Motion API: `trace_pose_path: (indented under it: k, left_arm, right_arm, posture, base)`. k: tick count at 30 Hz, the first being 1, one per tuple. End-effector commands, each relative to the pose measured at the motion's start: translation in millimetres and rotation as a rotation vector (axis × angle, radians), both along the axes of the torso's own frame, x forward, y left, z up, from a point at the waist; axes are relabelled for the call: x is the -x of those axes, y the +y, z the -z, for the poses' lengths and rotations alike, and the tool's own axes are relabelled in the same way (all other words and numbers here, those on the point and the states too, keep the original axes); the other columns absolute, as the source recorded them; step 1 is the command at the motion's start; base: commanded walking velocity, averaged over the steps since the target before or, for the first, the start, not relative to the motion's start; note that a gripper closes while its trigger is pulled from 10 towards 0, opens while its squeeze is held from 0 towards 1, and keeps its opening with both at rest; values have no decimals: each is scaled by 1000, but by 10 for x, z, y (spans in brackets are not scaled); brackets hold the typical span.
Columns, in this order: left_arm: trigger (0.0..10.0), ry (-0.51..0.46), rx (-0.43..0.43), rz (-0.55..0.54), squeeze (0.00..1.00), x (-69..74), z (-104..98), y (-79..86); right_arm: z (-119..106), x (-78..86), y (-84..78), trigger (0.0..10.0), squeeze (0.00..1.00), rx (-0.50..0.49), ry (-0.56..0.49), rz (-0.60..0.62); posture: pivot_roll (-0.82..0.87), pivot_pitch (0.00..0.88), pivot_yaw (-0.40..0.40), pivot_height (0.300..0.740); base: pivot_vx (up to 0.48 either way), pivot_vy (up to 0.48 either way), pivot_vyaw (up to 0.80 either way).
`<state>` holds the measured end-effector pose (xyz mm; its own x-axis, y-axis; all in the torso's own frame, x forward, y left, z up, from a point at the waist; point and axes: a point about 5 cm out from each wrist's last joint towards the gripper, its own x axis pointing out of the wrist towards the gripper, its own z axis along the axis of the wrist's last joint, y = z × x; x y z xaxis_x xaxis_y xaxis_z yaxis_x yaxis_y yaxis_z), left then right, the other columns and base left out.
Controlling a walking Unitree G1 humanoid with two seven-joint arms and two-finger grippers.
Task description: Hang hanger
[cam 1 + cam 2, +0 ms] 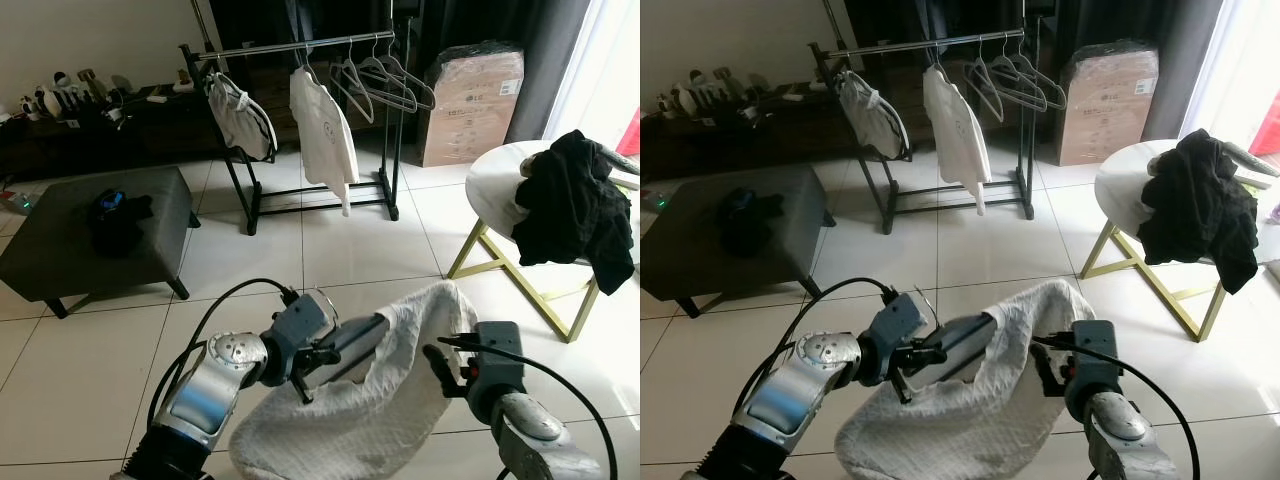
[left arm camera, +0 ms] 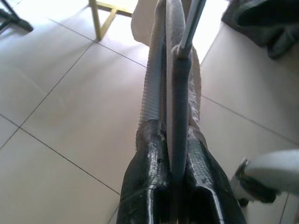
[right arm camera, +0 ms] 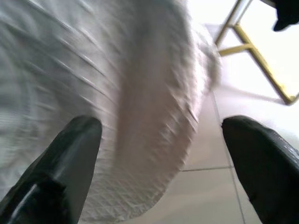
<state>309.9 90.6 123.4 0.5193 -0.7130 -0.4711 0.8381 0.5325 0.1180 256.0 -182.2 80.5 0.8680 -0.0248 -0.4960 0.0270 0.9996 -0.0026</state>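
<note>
A white-tiled floor (image 1: pixel 300 250) runs back to a black metal garment rail (image 1: pixel 300 45) carrying two pale shirts and several empty wire hangers. A round white surface on gold legs (image 1: pixel 500 190) bears a black heap of clothing (image 1: pixel 570 205); a grey padded bench (image 1: pixel 100 230) stands on the left. The left end effector (image 2: pixel 170 154) is clamped tight on a grey hanger (image 2: pixel 180 79) draped in white quilted fabric (image 1: pixel 400 400), low before the robot. The right end effector (image 3: pixel 161 154) is spread wide just beside that fabric, holding nothing.
</note>
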Motion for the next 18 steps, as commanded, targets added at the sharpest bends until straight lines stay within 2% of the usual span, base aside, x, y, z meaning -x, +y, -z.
trace_pose_path:
  k: [1, 5, 6, 7, 9, 11, 12, 13, 14, 18]
  left_arm:
    - [10000, -5, 27, -22, 0, -58, -72, 5]
    - [10000, 10, 48, 3, 0, -70, -111, -68]
    - [10000, 11, 49, 8, 0, -69, -114, -75]
    - [10000, 17, 50, 14, 0, -67, -113, -82]
    - [10000, 67, 91, 31, 0, -58, -125, -128]
    - [10000, 82, 110, 39, 0, -51, -137, -148]
    - [10000, 97, 128, 58, 0, -35, -153, -177]
    - [10000, 104, 136, 72, 0, -24, -162, -195]
    - [10000, 120, 150, 89, 0, -9, -174, -222]
    - [10000, 144, 174, 117, 0, 15, -191, -254]
  right_arm:
    - [-17, 15, 19, 10000, 0, -4, 13, 27]
    - [-34, -3, 74, 10000, 0, -64, 19, 48]
    - [-42, -7, 83, 10000, 922, -70, 17, 47]
    - [-60, -10, 107, 10000, 1000, -88, 13, 43]
    - [-137, -24, 221, 10000, 1000, -162, -8, 14]
    - [-155, -27, 254, 10000, 1000, -186, -18, -2]
    - [-180, -20, 305, 10000, 949, -204, -29, -37]
    - [-193, -16, 331, 10000, 812, -205, -35, -54]
    - [-214, -11, 377, 10000, 0, -219, -38, -75]
    - [-277, 9, 484, 10000, 0, -250, -38, -158]
  posture:
    - [-145, 77, 115, 740]
    - [-149, 76, 119, 740]
    - [-150, 77, 120, 740]
    - [-151, 78, 121, 740]
    - [-159, 79, 126, 740]
    - [-160, 79, 128, 740]
    - [-161, 78, 130, 740]
    - [-161, 78, 130, 740]
    - [-160, 78, 130, 740]
    - [-162, 78, 132, 740]
  base:
    - [0, 0, 0]
    - [0, 0, 0]
    - [0, 0, 0]
    - [0, 0, 0]
    - [0, 0, 0]
    - [0, 0, 0]
    - [0, 0, 0]
    - [0, 0, 0]
    - [0, 0, 0]
    - [0, 0, 0]
